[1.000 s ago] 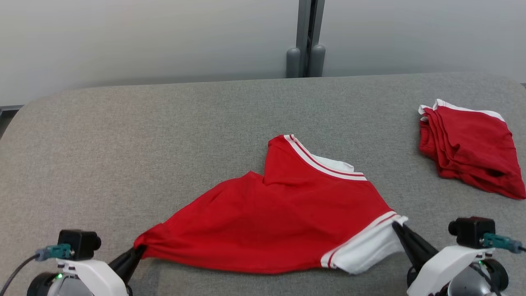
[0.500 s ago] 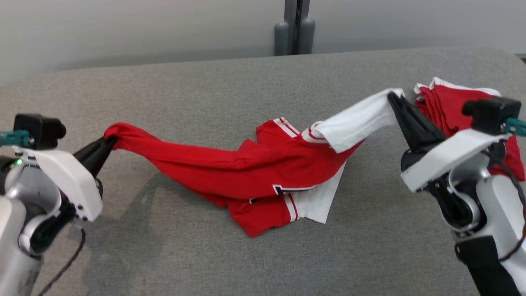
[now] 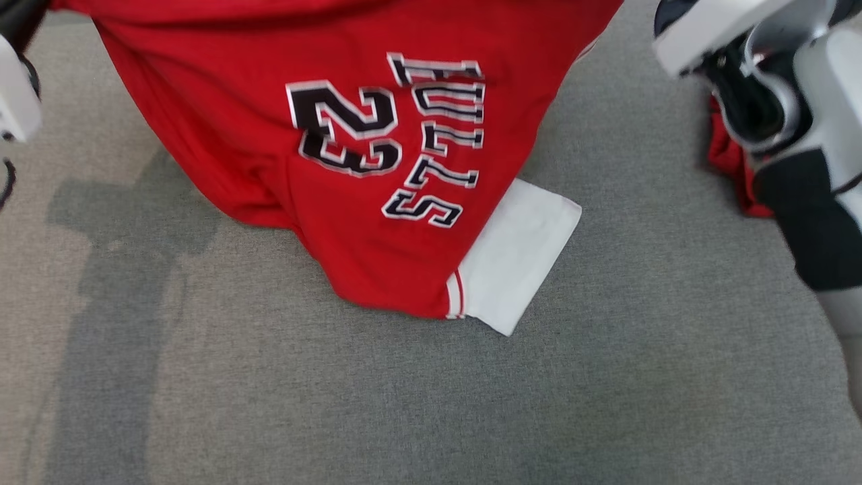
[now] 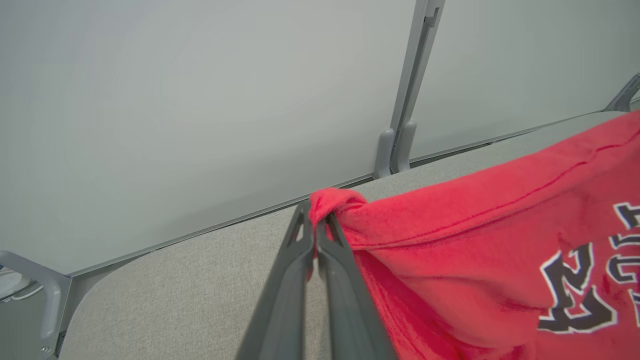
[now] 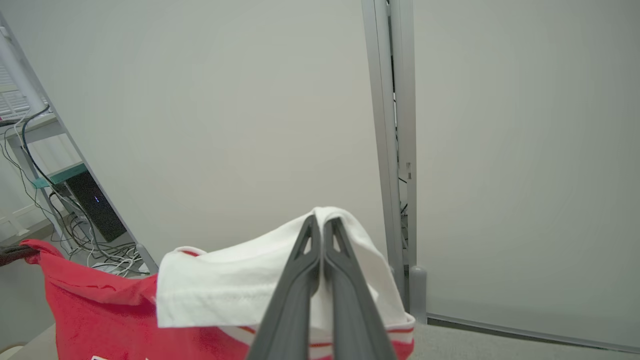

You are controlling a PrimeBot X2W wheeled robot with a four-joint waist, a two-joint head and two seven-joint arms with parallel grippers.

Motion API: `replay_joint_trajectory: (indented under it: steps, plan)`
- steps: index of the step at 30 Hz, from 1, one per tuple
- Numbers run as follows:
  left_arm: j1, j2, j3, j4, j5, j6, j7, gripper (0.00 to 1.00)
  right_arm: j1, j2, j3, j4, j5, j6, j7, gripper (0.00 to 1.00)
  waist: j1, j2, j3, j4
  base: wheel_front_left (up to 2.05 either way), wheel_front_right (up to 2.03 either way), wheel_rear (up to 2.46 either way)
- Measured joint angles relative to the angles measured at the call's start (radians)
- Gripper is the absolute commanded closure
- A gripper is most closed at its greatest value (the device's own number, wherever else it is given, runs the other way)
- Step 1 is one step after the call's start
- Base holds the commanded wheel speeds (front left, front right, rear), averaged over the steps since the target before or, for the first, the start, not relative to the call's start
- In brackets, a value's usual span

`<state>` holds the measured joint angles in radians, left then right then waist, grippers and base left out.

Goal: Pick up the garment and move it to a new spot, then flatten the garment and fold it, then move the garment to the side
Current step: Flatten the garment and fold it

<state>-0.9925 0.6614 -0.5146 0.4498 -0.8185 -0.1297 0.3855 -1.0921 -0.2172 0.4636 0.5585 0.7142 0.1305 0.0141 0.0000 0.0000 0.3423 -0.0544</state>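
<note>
- Garment (image 3: 256,175): a red jersey lifted above the middle of the surface (image 3: 404,404). Its upper edge is stretched between the two arms, and its lower end with one white sleeve (image 3: 522,252) drapes onto the surface.
- Left fingers (image 4: 295,260): pressed together on a bunched red corner of the cloth, which puckers into a small knot at their tips.
- Right fingers (image 5: 305,260): closed on the other white sleeve, whose hemmed edge folds over both sides of them.
- Why it is held so: pinching two far-apart points lets the cloth's own weight pull it open. My judgement is that this suits carrying it to a new spot and laying it flat.
- Material: a soft, limp knit that sags in a shallow curve between the grips. The sleeves are plain white with thin red stripes at the seam.
- Lettering (image 3: 350,131): black number and letters outlined in white, stitched-looking, reading sideways in the head view.
- Surface: grey, felt-like weave, matte, with a rounded corner in the left wrist view.
- Red cloth (image 3: 731,165): another piece lies near the right edge, partly hidden behind the right arm (image 3: 801,101).
</note>
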Motion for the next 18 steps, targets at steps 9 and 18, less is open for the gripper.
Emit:
replay_joint_trajectory:
  steps: [9,18]
  plan:
    - [-0.405,0.002,-0.065,0.190,-0.010,-0.001,-0.104,1.00,-0.453,0.035,-0.049,0.271,-0.132,0.000,-0.188,1.00,0.0000,0.0000,0.139,-0.008,0.00,0.00,0.00]
    - [-0.625,-0.058,-0.108,0.363,-0.040,-0.001,-0.247,1.00,-0.680,0.091,-0.160,0.404,-0.270,0.000,-0.271,1.00,0.0000,0.0000,0.220,-0.008,0.00,0.00,0.00]
